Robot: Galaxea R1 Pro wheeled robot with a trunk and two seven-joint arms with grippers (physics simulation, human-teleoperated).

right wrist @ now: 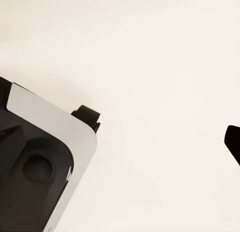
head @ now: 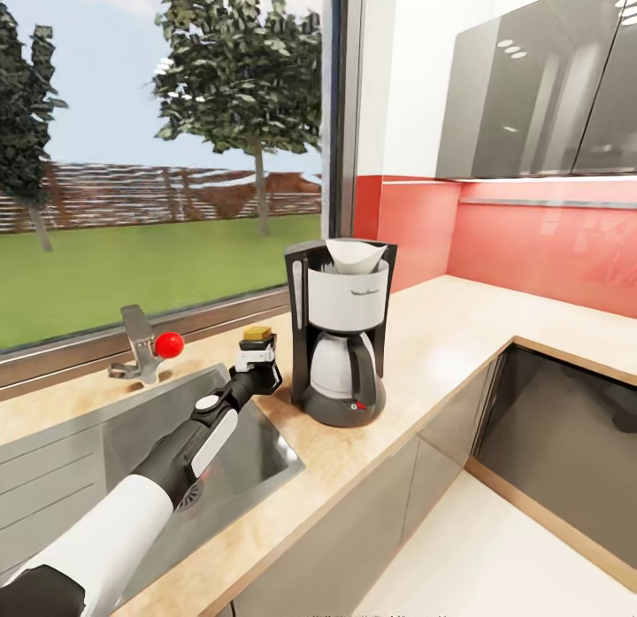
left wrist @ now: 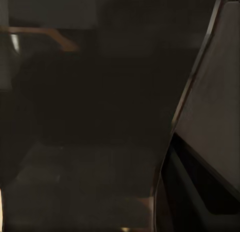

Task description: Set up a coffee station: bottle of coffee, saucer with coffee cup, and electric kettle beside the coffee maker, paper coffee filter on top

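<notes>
**Desk:** What did the head camera give you at that moment?

**Operator:** I had the left arm stretched out over the corner of the grey sink (head: 133, 440), with the left gripper (head: 257, 356) closed around the bottle of coffee (head: 257, 335). The bottle's yellowish top stood just above the fingers. It hung at the sink's edge, near the coffee maker (head: 341, 334) but apart from it, on the window side.

**Desk:** And the coffee maker itself?

**Operator:** It stood upright on the kitchen countertop (head: 442, 334), carafe in place and the red button facing me. The paper coffee filter (head: 354, 256) sat in the top of the white housing, its open mouth upward.

**Desk:** Anything else around it?

**Operator:** A metal tap (head: 139, 341) with a red knob (head: 169, 344) rose behind the sink, under the window. A red backsplash (head: 531, 236) ran along the wall, with glossy grey wall cabinets (head: 531, 77) above it.

**Desk:** The wrist cameras?

**Operator:** My left wrist view was almost black; I could make out only dim dark surfaces and could not name them. My right wrist view looked at a pale blank surface, with a black-and-white piece of the robot's body in one corner. From that I could not tell whether the right gripper stood wide or narrow.
</notes>
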